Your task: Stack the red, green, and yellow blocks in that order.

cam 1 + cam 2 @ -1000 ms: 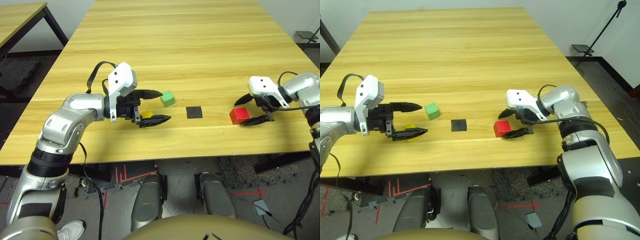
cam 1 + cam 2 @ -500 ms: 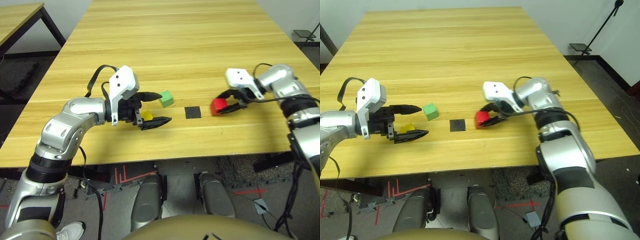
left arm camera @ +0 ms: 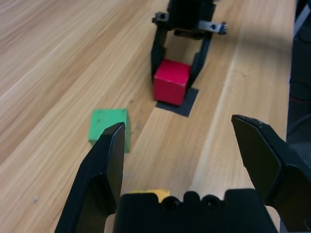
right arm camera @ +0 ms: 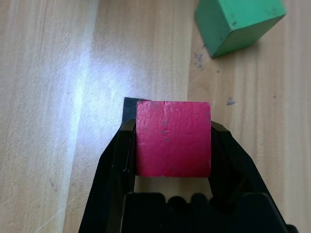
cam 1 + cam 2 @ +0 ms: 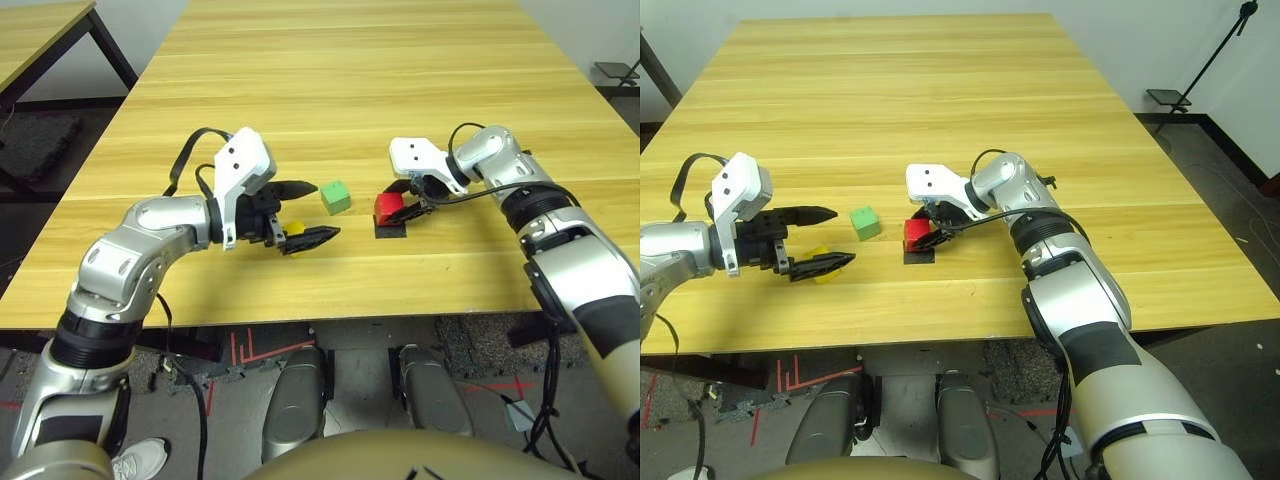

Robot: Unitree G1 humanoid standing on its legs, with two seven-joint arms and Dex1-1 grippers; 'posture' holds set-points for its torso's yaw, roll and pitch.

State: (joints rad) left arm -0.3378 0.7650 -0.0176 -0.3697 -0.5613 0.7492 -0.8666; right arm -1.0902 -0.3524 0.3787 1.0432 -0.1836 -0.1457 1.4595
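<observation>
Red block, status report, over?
Right gripper shut on red block, over black patch. Left gripper open around yellow block. Green block free.

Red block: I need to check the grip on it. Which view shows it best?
The right wrist view: the red block sits large between the right gripper jaws. The eye views show it small; the left wrist view shows it farther off, above the black patch.

Head eyes look down over the table (image 5: pixel 400 60); wrist cameras sit close.
</observation>
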